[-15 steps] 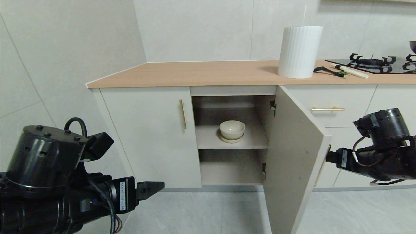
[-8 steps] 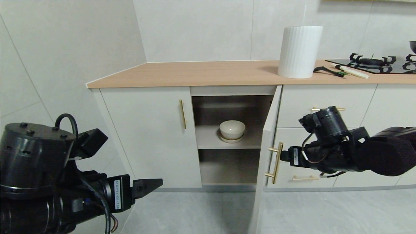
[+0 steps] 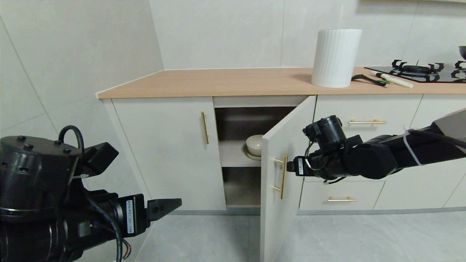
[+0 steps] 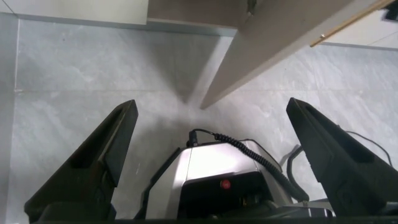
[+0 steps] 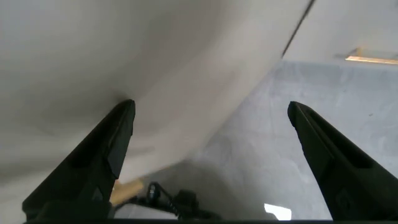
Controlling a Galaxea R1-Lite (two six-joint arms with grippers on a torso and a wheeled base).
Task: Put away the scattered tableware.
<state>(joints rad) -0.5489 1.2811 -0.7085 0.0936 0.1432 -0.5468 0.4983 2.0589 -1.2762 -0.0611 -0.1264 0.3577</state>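
Observation:
A cream bowl (image 3: 253,144) sits on a small plate (image 3: 251,157) on the upper shelf inside the cabinet, its right half hidden behind the half-closed cabinet door (image 3: 280,214). My right gripper (image 3: 288,167) is up against the door's outer face beside the gold handle (image 3: 282,177). In the right wrist view the right gripper (image 5: 211,107) is open, with the pale door panel (image 5: 124,56) close in front of it. My left gripper (image 3: 164,207) hangs low at the left above the floor and is open (image 4: 211,109) with nothing between its fingers.
A tall white ribbed canister (image 3: 335,58) stands on the wooden countertop (image 3: 218,82), with utensils (image 3: 391,79) and a gas hob (image 3: 418,70) to its right. Drawers with gold handles (image 3: 367,122) lie behind the right arm. Grey floor tiles (image 3: 218,236) are open in front.
My right arm has swept left and pushed the cabinet door from wide open to about half shut, so the door now covers part of the bowl. The left arm has barely shifted.

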